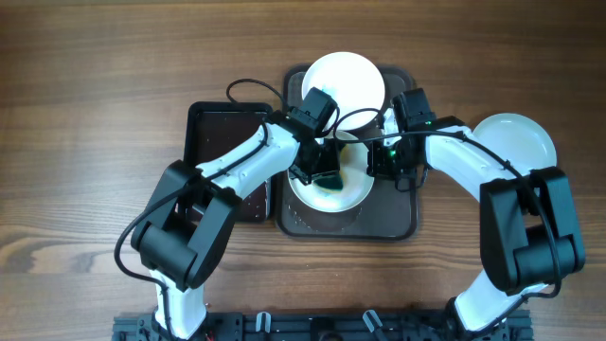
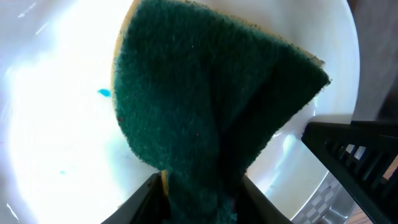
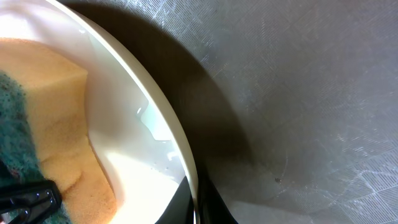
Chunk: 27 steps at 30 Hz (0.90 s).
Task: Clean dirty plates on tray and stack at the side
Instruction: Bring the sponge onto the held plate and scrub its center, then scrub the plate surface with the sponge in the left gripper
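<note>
On the dark brown tray (image 1: 393, 220) lie two plates: one at the far end (image 1: 348, 78) and a near one (image 1: 352, 192). A third plate (image 1: 521, 137) lies on the table to the right. My left gripper (image 1: 325, 170) is part open around a teal sponge (image 2: 205, 99) and presses it on the near plate (image 2: 56, 124), which bears small blue marks. My right gripper (image 1: 383, 161) is shut on that plate's right rim (image 3: 180, 149); the sponge's orange side (image 3: 56, 118) shows in the right wrist view.
A smaller glossy black tray (image 1: 222, 128) lies left of the brown tray, partly under my left arm. Wooden table (image 1: 85, 114) all around. The tray's floor (image 3: 298, 93) shows right of the plate rim.
</note>
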Each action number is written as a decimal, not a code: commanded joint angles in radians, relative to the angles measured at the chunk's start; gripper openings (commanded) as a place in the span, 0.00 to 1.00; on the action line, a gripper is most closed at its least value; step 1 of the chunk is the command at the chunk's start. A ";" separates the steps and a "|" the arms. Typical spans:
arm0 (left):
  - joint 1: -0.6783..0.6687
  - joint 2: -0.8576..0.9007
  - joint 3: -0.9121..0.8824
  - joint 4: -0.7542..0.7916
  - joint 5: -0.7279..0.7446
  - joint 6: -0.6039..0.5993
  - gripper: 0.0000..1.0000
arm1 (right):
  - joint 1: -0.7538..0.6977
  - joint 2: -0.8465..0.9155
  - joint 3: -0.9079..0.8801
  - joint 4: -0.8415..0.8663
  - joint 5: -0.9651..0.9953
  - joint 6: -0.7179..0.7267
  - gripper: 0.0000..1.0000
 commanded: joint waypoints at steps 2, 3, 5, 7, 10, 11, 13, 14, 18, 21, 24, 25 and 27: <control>-0.011 -0.022 -0.018 0.012 -0.033 0.030 0.34 | 0.003 0.026 -0.031 -0.002 0.059 0.014 0.04; -0.018 -0.019 -0.018 0.020 -0.050 0.043 0.35 | 0.003 0.026 -0.031 -0.002 0.059 0.013 0.04; -0.034 -0.013 -0.018 0.029 -0.106 0.055 0.37 | 0.003 0.026 -0.032 -0.002 0.060 0.013 0.04; -0.049 -0.004 -0.018 0.035 -0.159 0.055 0.38 | 0.003 0.026 -0.032 -0.002 0.059 0.013 0.04; -0.074 0.016 -0.018 0.044 -0.230 0.058 0.11 | 0.003 0.026 -0.032 -0.002 0.059 0.013 0.04; -0.076 0.021 -0.018 0.043 -0.235 0.058 0.04 | 0.003 0.026 -0.032 -0.002 0.059 0.013 0.04; -0.079 0.021 -0.018 0.035 -0.235 0.057 0.04 | 0.003 0.026 -0.032 -0.003 0.059 0.014 0.05; -0.079 0.021 -0.018 0.029 -0.234 0.057 0.04 | 0.003 0.026 -0.032 -0.003 0.059 0.014 0.04; -0.076 -0.012 -0.018 0.012 -0.223 0.054 0.04 | 0.003 0.026 -0.031 -0.003 0.060 0.013 0.04; -0.071 -0.035 -0.018 0.015 -0.220 0.053 0.04 | 0.003 0.026 -0.032 -0.002 0.059 0.013 0.04; -0.055 -0.022 -0.018 0.051 -0.213 0.014 0.04 | 0.003 0.026 -0.031 -0.002 0.059 0.013 0.04; -0.053 -0.018 -0.018 0.066 -0.191 0.003 0.04 | 0.003 0.026 -0.032 -0.002 0.059 0.013 0.04; -0.049 0.010 -0.018 0.120 -0.060 0.001 0.04 | 0.003 0.026 -0.032 -0.002 0.059 0.013 0.04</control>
